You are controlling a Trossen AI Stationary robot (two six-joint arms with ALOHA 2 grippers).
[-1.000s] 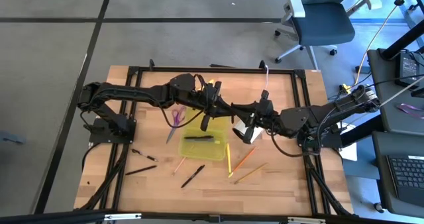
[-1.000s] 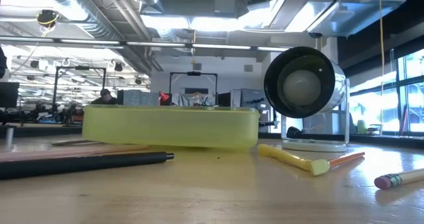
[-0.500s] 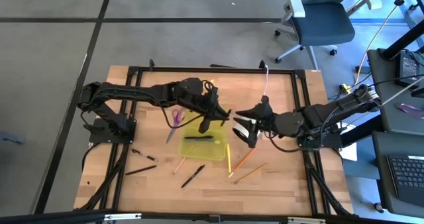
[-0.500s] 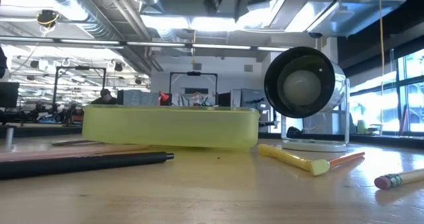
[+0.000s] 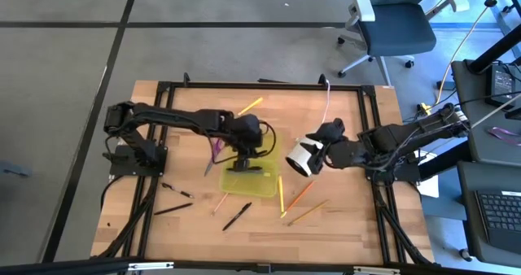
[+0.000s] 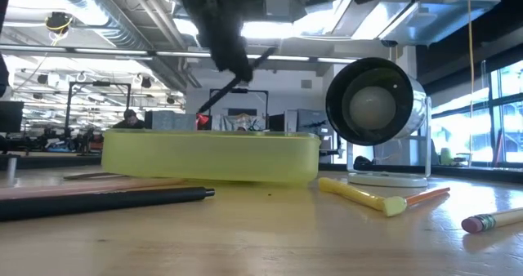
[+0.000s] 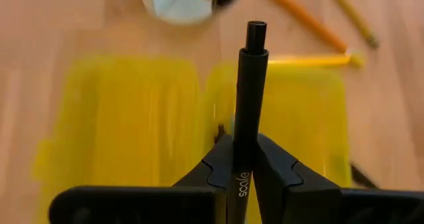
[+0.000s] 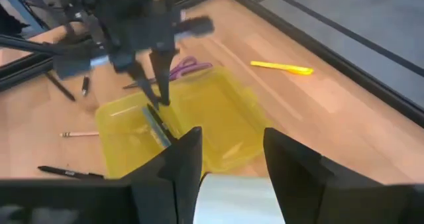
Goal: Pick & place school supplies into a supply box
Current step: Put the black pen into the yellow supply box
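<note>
Wooden bench from above: my left gripper (image 5: 247, 154) hangs over the yellow box (image 5: 250, 178) mid-bench, with pencils (image 5: 301, 193) strewn toward the front edge. My left wrist view shows it clamped on a black pen (image 7: 247, 105); lowering and letting go should come next. My right gripper (image 8: 228, 159) stands parted beside a white cylinder (image 5: 300, 157), crowding the box.

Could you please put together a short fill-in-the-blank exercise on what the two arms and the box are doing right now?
1. The left gripper is shut on a ____ pen.
2. That pen hangs above the yellow-green supply ____.
3. The purple-handled ____ lie on the table beside the supply box.
4. The right gripper stands ____, holding nothing.

Missing words: black; box; scissors; open
</note>
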